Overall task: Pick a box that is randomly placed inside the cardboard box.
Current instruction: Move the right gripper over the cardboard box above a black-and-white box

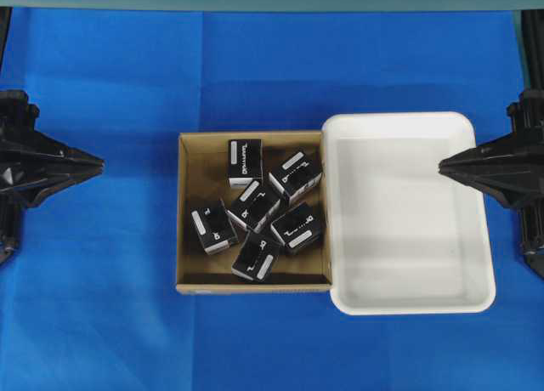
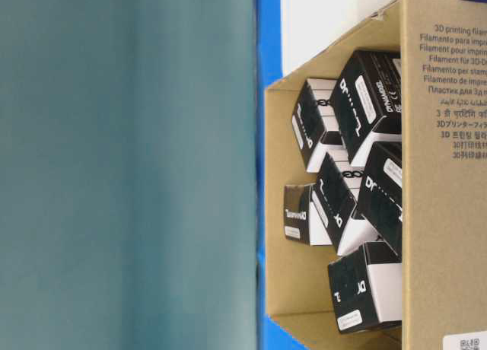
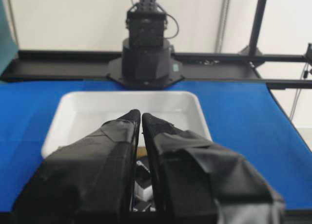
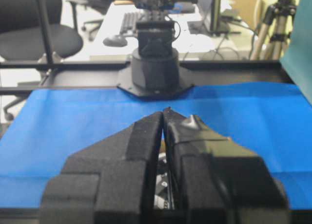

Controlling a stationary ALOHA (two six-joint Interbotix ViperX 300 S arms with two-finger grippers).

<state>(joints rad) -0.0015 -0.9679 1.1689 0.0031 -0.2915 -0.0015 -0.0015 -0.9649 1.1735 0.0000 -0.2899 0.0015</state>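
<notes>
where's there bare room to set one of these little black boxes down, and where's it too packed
Free: the white plastic tray, nothing in it, and the brown cardboard box's bare floor strip along its left wall. Open blue cloth lies left of the box, in front of both containers. Crowded: six small black cartons cluster in its centre and right, several touching.

Black white-lettered box point(image 1: 245, 162), brown cardboard box point(image 1: 194, 157), blue cloth point(image 1: 102, 306).

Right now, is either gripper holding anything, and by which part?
Nothing is held. The left gripper and right gripper are both shut and empty at the table's sides, away from the shallow brown cardboard box of small black cartons.
</notes>
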